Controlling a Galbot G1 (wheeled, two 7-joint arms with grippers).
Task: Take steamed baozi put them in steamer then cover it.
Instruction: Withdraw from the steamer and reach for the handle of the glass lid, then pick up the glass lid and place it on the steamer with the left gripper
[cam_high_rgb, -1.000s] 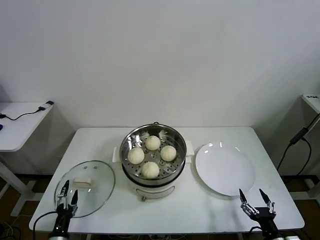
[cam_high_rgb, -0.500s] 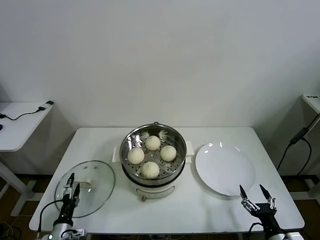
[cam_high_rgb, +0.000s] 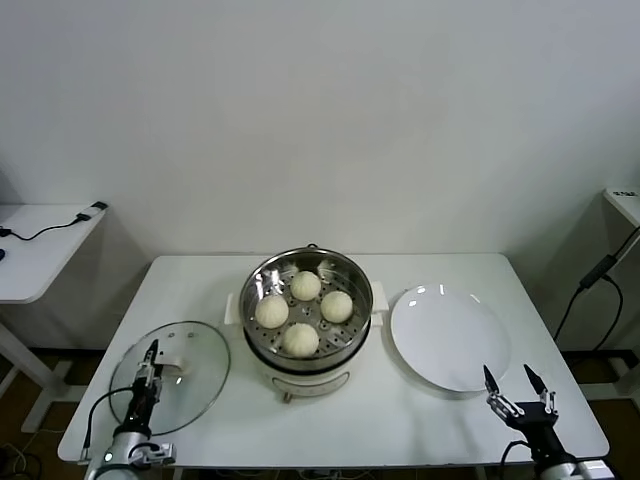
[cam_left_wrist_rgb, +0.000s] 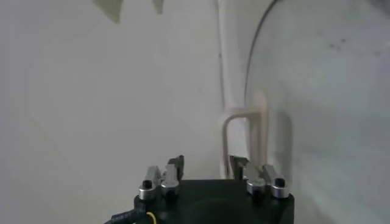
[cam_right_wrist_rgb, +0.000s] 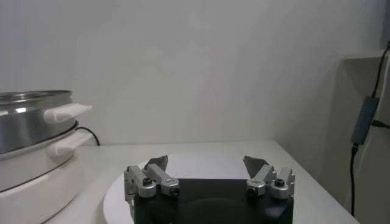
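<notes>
- We see our steamer at the middle of the tabletop, toward its far edge, on its white pot base.
- Four steamed baozi sit inside on the perforated floor, close together but mostly apart from one another.
- The cover lies flat on the tabletop near the front left corner, beside the steamer and not on it; its white handle sits at the centre of the glass.
- Our left gripper hangs over the cover at the handle. In the left wrist view the fingers stand apart on either side of the handle; we cannot tell whether they touch it, and the jaws are not shut.
- Our right gripper sits near the front right corner of the tabletop, its fingers spread wide with nothing between them.
- A white plate lies on the tabletop toward the right edge, just beside the steamer; the right gripper is at its near rim.
- In the right wrist view the steamer stands off to one side, well apart from the fingers.
</notes>
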